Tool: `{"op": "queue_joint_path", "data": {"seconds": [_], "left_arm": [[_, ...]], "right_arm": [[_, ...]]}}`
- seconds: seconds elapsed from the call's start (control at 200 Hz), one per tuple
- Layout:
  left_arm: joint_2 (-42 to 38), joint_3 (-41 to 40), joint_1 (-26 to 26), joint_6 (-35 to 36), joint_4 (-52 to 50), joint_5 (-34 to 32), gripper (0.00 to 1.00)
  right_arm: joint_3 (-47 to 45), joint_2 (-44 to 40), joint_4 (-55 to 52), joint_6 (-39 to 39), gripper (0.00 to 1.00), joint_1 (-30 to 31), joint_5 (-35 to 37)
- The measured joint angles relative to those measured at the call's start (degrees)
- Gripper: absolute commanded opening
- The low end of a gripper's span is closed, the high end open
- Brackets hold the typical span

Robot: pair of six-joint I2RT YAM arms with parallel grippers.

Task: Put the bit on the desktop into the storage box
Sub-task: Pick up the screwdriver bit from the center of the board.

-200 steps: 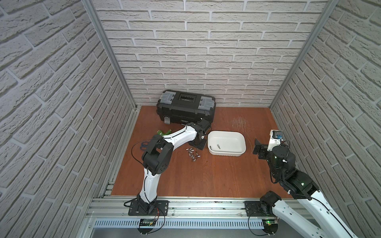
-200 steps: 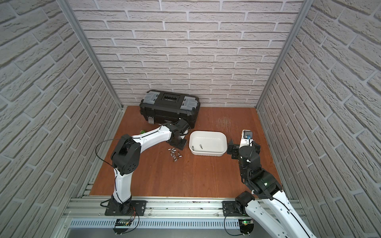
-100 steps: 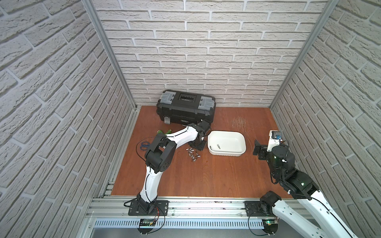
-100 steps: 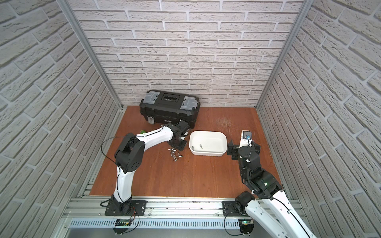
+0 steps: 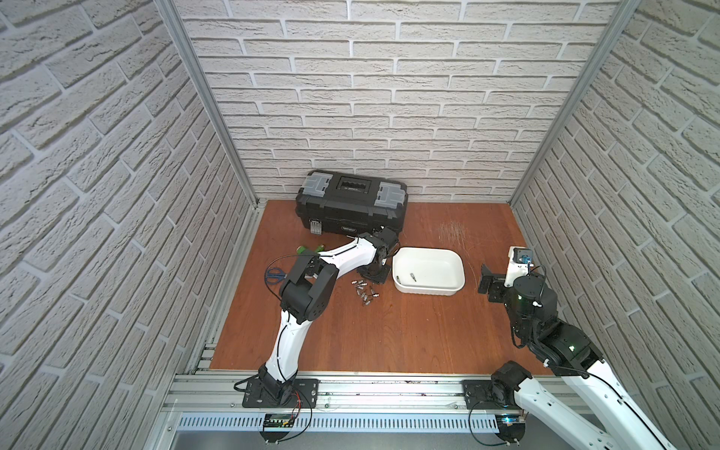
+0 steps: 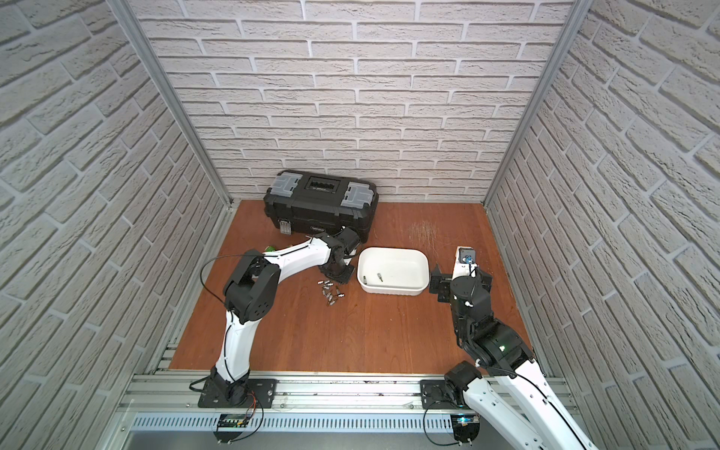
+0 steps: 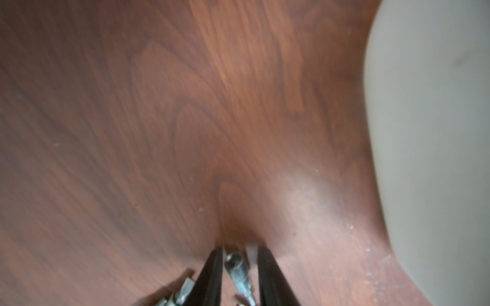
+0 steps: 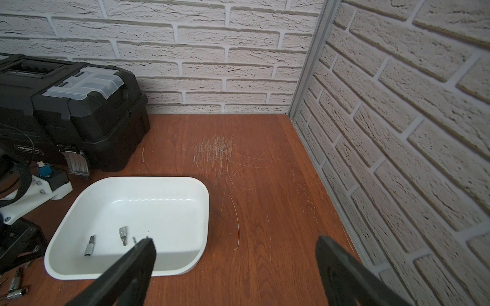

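Observation:
Several small metal bits point(image 5: 364, 290) point(image 6: 331, 292) lie loose on the reddish-brown desktop point(image 5: 389, 335), just left of the white storage box point(image 5: 428, 290) point(image 6: 391, 290) point(image 8: 127, 273). My left gripper point(image 5: 376, 272) point(image 6: 337, 272) point(image 7: 240, 250) points down at the pile's far edge. In the left wrist view its black fingers stand narrowly apart around one bit point(image 7: 236, 265), with a gap still showing on one side. Another bit point(image 7: 185, 290) lies outside them. Two bits point(image 8: 89, 245) point(image 8: 123, 235) rest inside the box. My right gripper point(image 5: 489, 282) point(image 8: 236, 242) hangs wide open and empty right of the box.
A black toolbox point(image 5: 350, 206) with grey lid compartments stands against the back wall, close behind the left wrist. Blue-handled scissors point(image 5: 274, 274) and a green item point(image 5: 309, 248) lie at the left. Brick walls close in on three sides; an aluminium rail runs along the front.
The left gripper's fingers have drawn closer together around the bit, and the left arm's elbow has shifted slightly. The right arm has not moved.

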Motion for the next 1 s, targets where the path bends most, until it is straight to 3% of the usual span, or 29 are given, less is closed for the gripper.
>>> {"op": "queue_joint_path", "data": {"seconds": [0.345, 0.715, 1.0], "left_arm": [[0.00, -0.04, 0.02, -0.44, 0.50, 0.04, 0.11], [-1.73, -2.47, 0.09, -1.14, 3.15, 0.33, 0.07], [-8.35, -4.00, 0.35, -1.51, 4.42, 0.02, 0.06]], "right_arm": [[0.00, 0.00, -0.24, -0.09, 0.98, 0.00, 1.16], [0.00, -0.02, -0.26, -0.09, 0.98, 0.00, 1.22], [0.00, -0.44, -0.33, -0.07, 0.98, 0.00, 1.53]]}}
